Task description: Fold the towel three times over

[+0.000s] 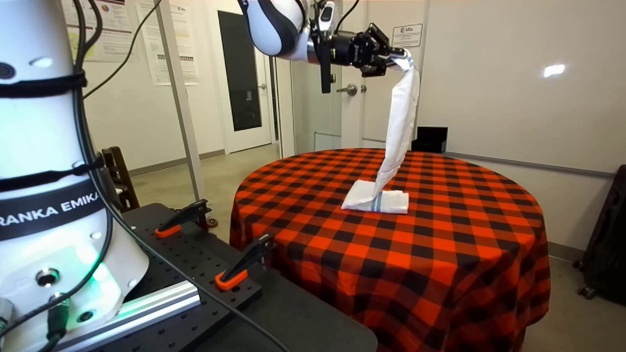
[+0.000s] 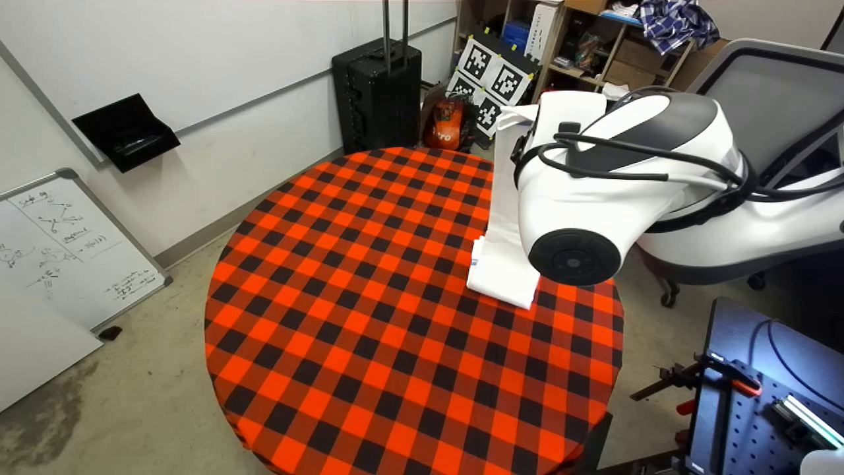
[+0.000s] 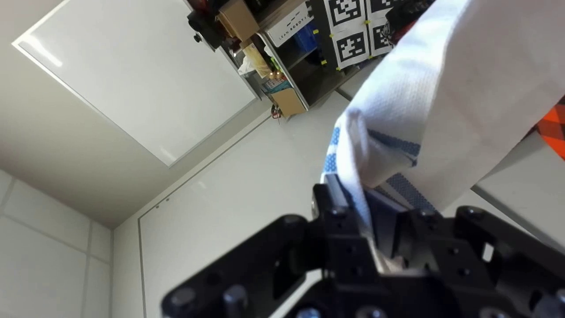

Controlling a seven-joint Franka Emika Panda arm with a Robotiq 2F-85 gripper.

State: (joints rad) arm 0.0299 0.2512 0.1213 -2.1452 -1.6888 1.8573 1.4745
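The towel [image 1: 402, 112] is a long white cloth with blue stripes. It hangs from my gripper [image 1: 398, 56] in a narrow strip, high above the round table. Its lower part lies folded flat on the checked tablecloth, with a blue stripe showing. The towel also shows in an exterior view [image 2: 506, 198], partly behind the arm, which hides the gripper there. In the wrist view the towel [image 3: 490, 75] runs up to the right from my gripper [image 3: 359, 201]. The fingers pinch its striped end, which is bunched and creased between them.
The red-and-black checked tablecloth [image 1: 440, 244] covers the round table and also shows in an exterior view [image 2: 356, 316]. Black clamps [image 1: 244, 261] sit on the robot's base table. A whiteboard wall with a black holder [image 2: 128, 135] and a black case [image 2: 376, 92] stand beyond the table.
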